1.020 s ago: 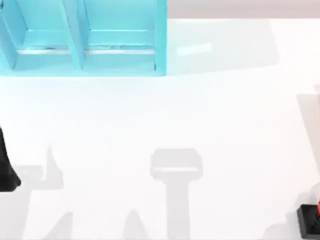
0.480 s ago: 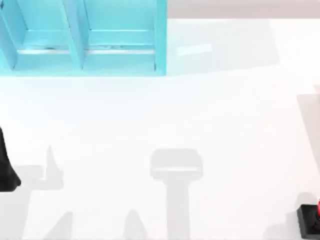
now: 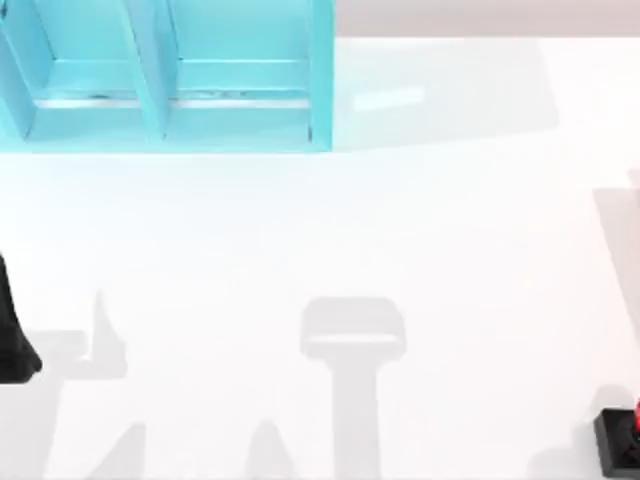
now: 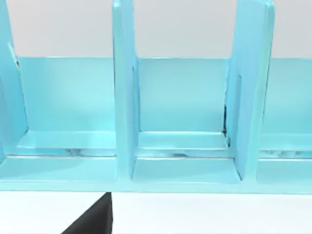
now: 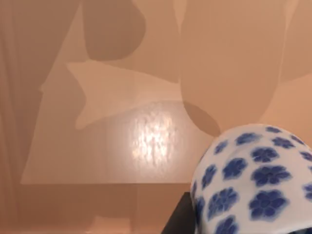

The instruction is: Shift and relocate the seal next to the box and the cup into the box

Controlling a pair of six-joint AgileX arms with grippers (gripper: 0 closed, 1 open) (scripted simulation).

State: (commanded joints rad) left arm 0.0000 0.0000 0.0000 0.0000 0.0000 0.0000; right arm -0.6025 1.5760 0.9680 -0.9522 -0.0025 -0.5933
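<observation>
While the seal (image 3: 622, 442) sits at the bench's (image 3: 400, 250) near right corner, cut by the frame edge, the blue box (image 3: 170, 80) stands at the far left, well apart from it. The right wrist view shows the cup (image 5: 253, 180) close up. A dark part of the left arm (image 3: 12, 335) sits at the left edge. Neither end effector's opening can be told.

light: bright, even | soft grey shadows on table (image 3: 420, 250)
</observation>
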